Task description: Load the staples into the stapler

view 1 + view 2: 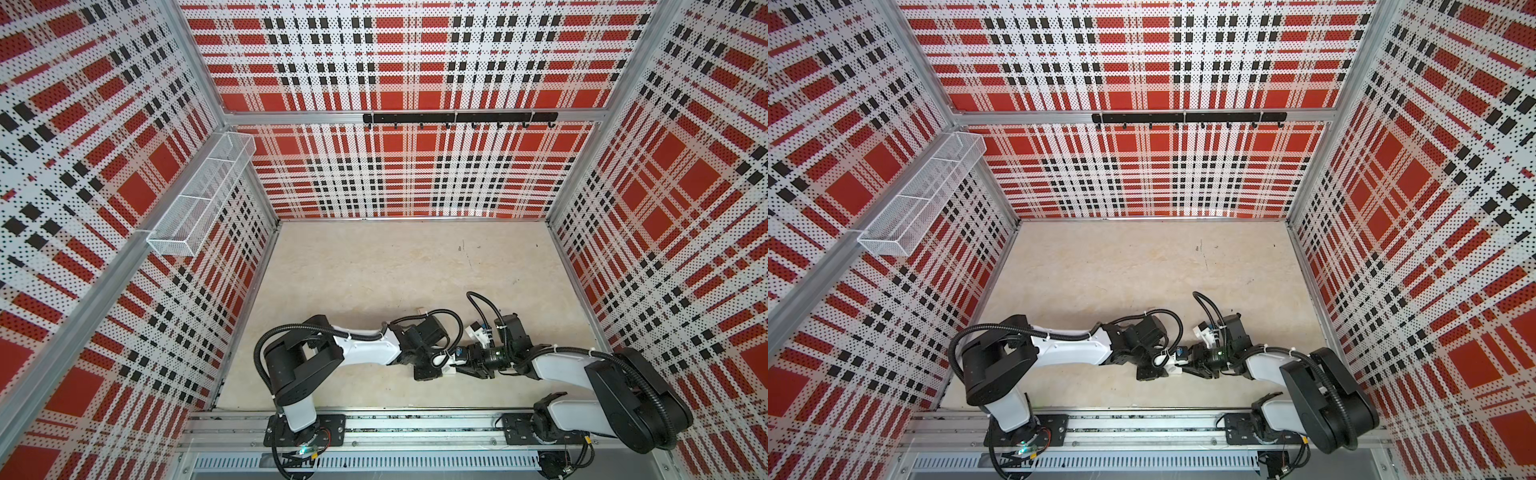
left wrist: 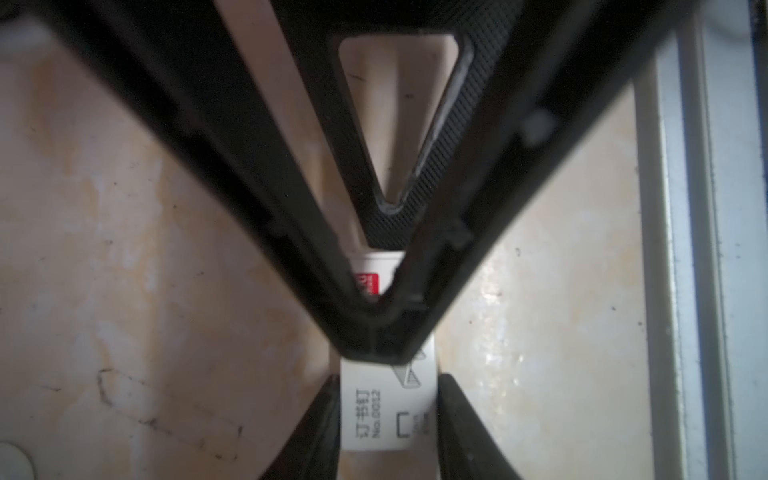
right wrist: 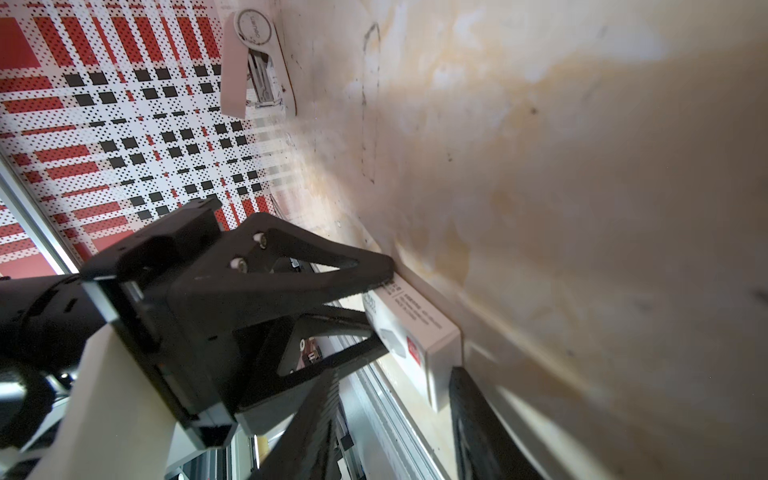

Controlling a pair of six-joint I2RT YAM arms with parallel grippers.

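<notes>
My left gripper [image 3: 384, 309] clamps one end of the box [image 3: 419, 328]; right gripper [image 2: 388, 386] straddles the far end lengthwise, grip unclear.

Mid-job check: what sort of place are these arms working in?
Probably an enclosed robot test cell: plaid perforated wall panels in aluminium framing, a wire mesh basket and a hook rail fixed to the walls.

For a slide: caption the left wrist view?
Left gripper pinches the printed white staple box; right gripper straddles its other end.
</notes>
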